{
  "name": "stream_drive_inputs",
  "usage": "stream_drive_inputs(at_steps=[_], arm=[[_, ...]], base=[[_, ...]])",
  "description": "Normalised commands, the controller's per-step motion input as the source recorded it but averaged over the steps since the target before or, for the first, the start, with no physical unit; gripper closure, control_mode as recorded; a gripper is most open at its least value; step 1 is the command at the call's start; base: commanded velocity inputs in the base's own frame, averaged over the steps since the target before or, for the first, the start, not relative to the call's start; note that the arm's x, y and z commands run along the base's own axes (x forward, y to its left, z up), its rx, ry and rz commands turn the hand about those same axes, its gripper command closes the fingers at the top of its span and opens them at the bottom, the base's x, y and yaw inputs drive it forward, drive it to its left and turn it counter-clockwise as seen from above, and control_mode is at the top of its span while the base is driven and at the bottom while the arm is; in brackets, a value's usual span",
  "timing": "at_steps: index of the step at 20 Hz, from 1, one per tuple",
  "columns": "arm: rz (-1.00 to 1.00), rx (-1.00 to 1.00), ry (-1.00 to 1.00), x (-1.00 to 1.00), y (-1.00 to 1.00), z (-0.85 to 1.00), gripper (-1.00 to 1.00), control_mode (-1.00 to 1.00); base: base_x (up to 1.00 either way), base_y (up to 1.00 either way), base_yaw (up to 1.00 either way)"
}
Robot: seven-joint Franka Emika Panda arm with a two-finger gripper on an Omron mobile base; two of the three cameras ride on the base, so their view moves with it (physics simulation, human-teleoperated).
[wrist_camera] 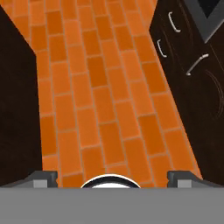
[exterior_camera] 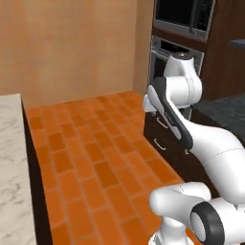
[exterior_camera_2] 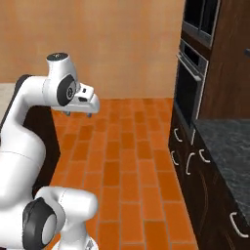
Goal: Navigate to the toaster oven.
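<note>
Gripper: my gripper [exterior_camera_2: 78,114] hangs over the brick floor, well above it, holding nothing. In the hand view my two fingertips [wrist_camera: 43,178] sit wide apart at the bottom corners, so my jaws are spread open with bare floor between them.
Arm: folded up in front of me, the hand level with the wall oven's lower half.
Floor: orange brick floor [exterior_camera: 95,158] runs ahead as an aisle to a tan wall [exterior_camera_2: 117,49].
Left side: a pale marble counter [exterior_camera: 12,167] with a dark side panel below it edges the aisle.
Right side: dark wood cabinets [exterior_camera_2: 195,171] with curved white handles [exterior_camera_2: 189,162], topped by a dark speckled counter [exterior_camera_2: 229,141].
Wall oven: a steel wall oven [exterior_camera_2: 188,85] with a bar handle is built into the tall dark unit on the right.
Microwave: a built-in microwave [exterior_camera: 184,16] sits just above the wall oven.
Toaster oven: I cannot find it in any of my views; I cannot tell where it stands.
</note>
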Motion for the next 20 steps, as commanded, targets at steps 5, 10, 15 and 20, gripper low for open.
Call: stream_drive_inputs(at_steps=[5, 10, 15, 20], arm=[[0.0, 0.0, 0.0, 0.0, 0.0, 0.0, -1.0, 1.0], [0.0, 0.0, 0.0, 0.0, 0.0, 0.0, -1.0, 1.0], [0.0, 0.0, 0.0, 0.0, 0.0, 0.0, -1.0, 1.0], [0.0, 0.0, 0.0, 0.0, 0.0, 0.0, -1.0, 1.0]], base=[[0.27, 0.0, -0.77], [0.08, 0.02, -0.89], [0.22, 0.21, -0.88], [0.88, 0.61, -0.66]])
